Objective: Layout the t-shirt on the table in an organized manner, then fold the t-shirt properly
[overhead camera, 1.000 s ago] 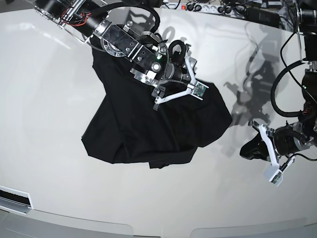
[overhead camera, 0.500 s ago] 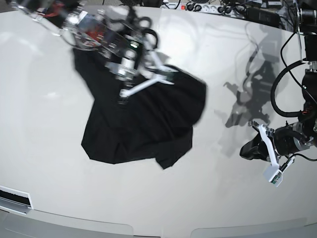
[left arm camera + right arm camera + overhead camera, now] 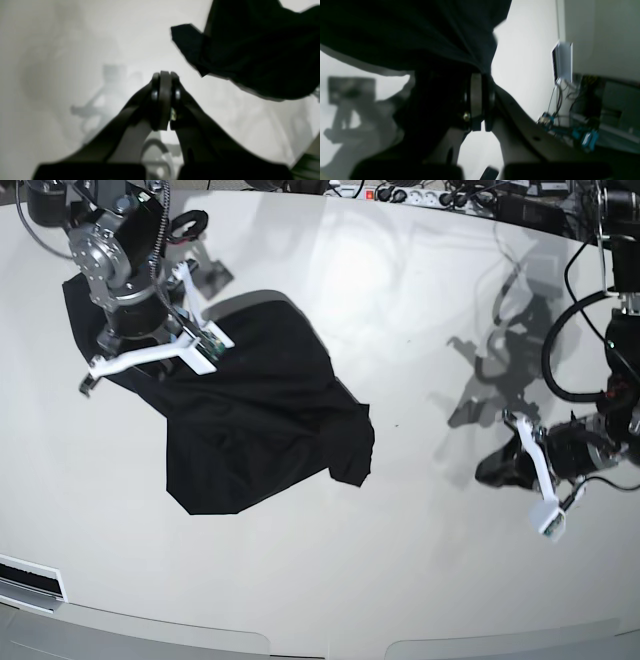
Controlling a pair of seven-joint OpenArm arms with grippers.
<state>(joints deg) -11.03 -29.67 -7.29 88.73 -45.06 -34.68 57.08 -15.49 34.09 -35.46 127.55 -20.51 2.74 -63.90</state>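
While the right gripper (image 3: 150, 350) has its fingers clamped on the plain black soft-fabric t-shirt (image 3: 260, 420) bunched at the far left of the glossy white table (image 3: 420, 510), and the left gripper (image 3: 550, 510) waits pressed together on nothing, I'd drag low and slow, letting the cloth spread.
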